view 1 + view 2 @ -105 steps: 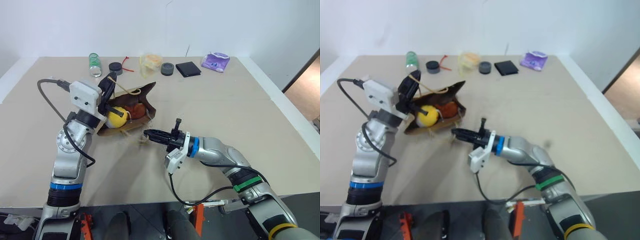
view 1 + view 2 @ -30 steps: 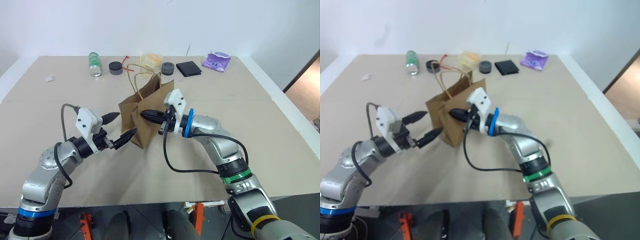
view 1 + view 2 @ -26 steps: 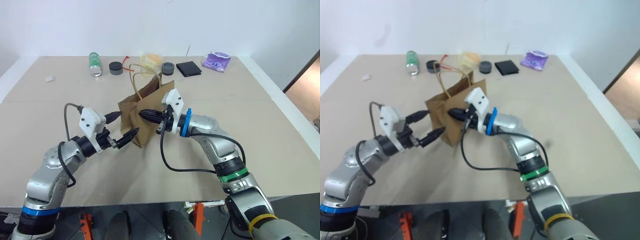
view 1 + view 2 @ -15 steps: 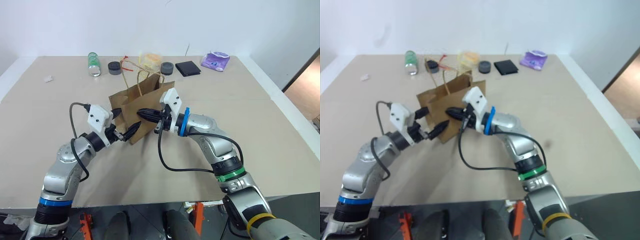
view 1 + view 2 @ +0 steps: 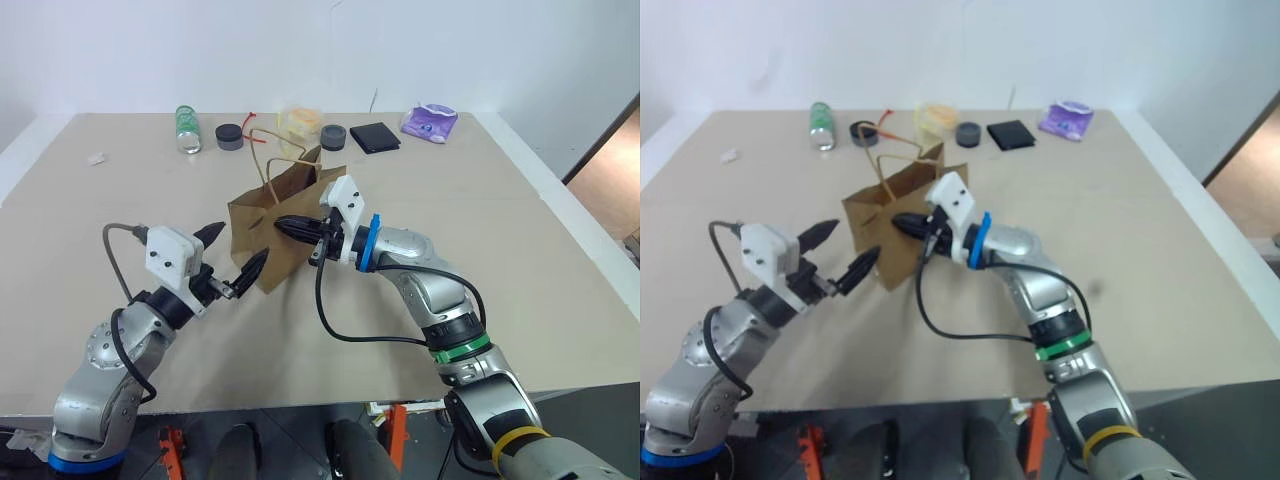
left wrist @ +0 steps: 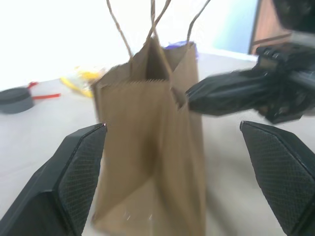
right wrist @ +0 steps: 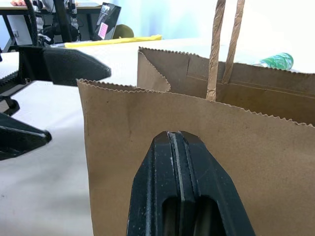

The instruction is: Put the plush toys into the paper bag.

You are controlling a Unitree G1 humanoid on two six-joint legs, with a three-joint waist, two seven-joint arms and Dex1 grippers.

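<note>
1 paper bag (image 5: 262,225) stands upright, mouth up; right gripper (image 5: 283,226) jaws clamped together against its side, left gripper (image 5: 232,254) jaws apart.

Can't see into the paper bag (image 5: 268,228) from any angle, so no telling what lies inside. Blurred through the left wrist view, bag (image 6: 152,147) and right claw (image 6: 197,97) alike. Handle loops (image 7: 224,44) chopped off by the right wrist view's edge. Too small to identify: white speck (image 5: 96,158) far out on the tabletop (image 5: 560,290).
</note>
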